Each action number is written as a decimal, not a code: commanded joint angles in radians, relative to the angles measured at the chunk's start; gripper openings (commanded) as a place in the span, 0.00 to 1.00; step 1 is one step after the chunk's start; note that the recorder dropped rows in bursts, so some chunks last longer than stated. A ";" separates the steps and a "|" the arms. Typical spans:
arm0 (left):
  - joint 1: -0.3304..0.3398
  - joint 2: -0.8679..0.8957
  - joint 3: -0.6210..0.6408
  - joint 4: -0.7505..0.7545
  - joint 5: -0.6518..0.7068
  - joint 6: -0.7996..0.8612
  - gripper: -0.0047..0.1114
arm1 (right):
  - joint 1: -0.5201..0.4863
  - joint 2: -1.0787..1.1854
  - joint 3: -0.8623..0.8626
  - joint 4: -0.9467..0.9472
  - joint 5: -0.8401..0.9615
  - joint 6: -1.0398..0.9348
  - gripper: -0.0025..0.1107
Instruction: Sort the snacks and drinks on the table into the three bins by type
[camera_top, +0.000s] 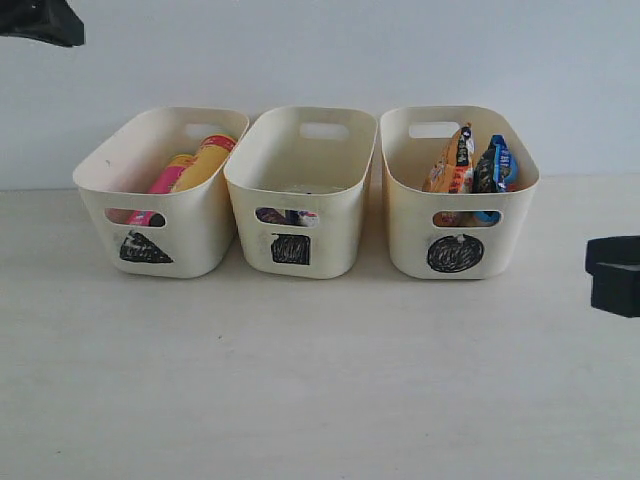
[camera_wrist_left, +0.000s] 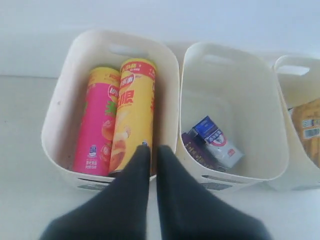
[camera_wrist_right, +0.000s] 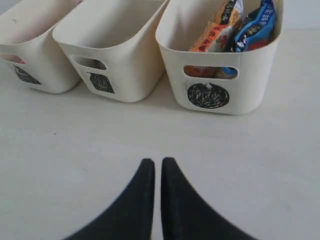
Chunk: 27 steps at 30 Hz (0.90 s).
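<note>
Cream triangle bin (camera_top: 195, 232) holds the pink tube (camera_wrist_left: 97, 122) and yellow tube (camera_wrist_left: 131, 112). The square bin (camera_top: 335, 225) holds the purple carton (camera_wrist_left: 196, 149) and blue-and-white carton (camera_wrist_left: 218, 143). The circle bin (camera_top: 405, 232) holds the orange bag (camera_top: 450, 168) and blue bag (camera_top: 496, 165). My left tool (camera_wrist_left: 150, 148) and right tool (camera_wrist_right: 157, 161) are closed, empty.

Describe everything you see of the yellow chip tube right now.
The yellow chip tube is a tall glossy cylinder, yellow-orange with a red band and printed pictures. It lies slanted in the triangle-marked bin, upper end near the far wall, side by side against the pink tube.
</note>
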 joint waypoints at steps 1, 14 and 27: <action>0.001 -0.247 0.216 -0.011 -0.149 -0.018 0.08 | -0.003 0.077 -0.001 -0.033 -0.093 -0.015 0.03; 0.001 -0.749 0.451 -0.007 -0.105 -0.018 0.08 | -0.003 0.101 -0.001 -0.022 -0.138 0.021 0.03; 0.001 -0.960 0.451 -0.007 -0.107 -0.018 0.08 | -0.003 0.101 -0.001 -0.022 -0.138 0.021 0.03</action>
